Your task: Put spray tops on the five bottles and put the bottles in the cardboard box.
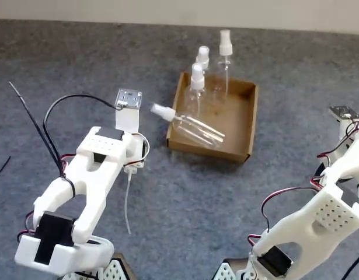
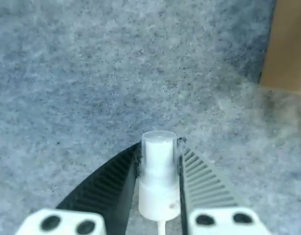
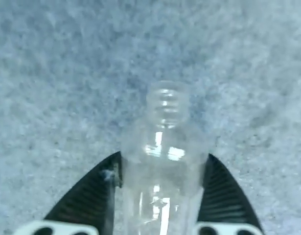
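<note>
My left gripper (image 2: 159, 147) is shut on a white spray top (image 2: 159, 176). In the high view it (image 1: 134, 158) hangs left of the cardboard box (image 1: 244, 125), and the top's thin dip tube (image 1: 127, 201) trails toward the table's front. Between the fingers of my right gripper (image 3: 164, 161) is a clear bottle (image 3: 165, 147) whose threaded neck is bare. The right arm (image 1: 337, 198) stands at the right edge. Inside the box stand three capped bottles (image 1: 197, 87), and another capped bottle (image 1: 194, 127) lies on its side with its spray head over the left wall.
Grey carpet covers the table. A black cable (image 1: 33, 125) loops at the left behind the left arm. A corner of the box (image 2: 287, 44) shows beyond the left gripper. Open carpet lies between the two arms, in front of the box.
</note>
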Controlling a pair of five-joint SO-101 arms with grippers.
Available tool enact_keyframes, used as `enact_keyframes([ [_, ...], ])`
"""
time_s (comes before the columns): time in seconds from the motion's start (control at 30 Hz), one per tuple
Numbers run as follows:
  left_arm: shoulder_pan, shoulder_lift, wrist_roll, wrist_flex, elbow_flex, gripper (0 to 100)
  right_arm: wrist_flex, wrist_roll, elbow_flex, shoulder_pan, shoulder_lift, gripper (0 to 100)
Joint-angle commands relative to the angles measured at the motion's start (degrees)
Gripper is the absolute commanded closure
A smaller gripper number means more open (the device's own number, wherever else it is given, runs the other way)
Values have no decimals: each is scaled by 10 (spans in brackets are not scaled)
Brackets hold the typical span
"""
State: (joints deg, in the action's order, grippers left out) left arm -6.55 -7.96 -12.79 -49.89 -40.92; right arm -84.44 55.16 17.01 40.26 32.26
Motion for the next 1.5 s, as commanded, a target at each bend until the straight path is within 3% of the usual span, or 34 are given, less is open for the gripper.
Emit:
enact_keyframes([
  [0.0, 7, -29, 5, -7, 12, 937, -11, -2, 5, 3, -14, 973],
  [0.2, 6, -29, 6, -8, 38, 937, -44, -96, 75, -24, -83, 994],
  [0.4, 7, -30, 7, -9, 54, 937, -8, -203, 74, -54, -213, 994],
  [0.7, 7, -117, 47, -139, 176, 938, -1, -357, 36, -185, -375, 994],
  [0.8, 7, -196, 67, -167, 212, 938, 27, -386, -58, -253, -467, 994],
  [0.97, 7, -297, 84, -193, 287, 940, 166, -439, -327, -386, -659, 994],
  [1.17, -20, -338, 82, -183, 393, 941, 292, -455, -616, -538, -869, 994],
  [1.33, -87, -337, 67, -112, 453, 965, 334, -464, -732, -637, -989, 989],
  [1.47, -120, -335, 66, -38, 446, 995, 335, -462, -782, -661, -1077, 989],
])
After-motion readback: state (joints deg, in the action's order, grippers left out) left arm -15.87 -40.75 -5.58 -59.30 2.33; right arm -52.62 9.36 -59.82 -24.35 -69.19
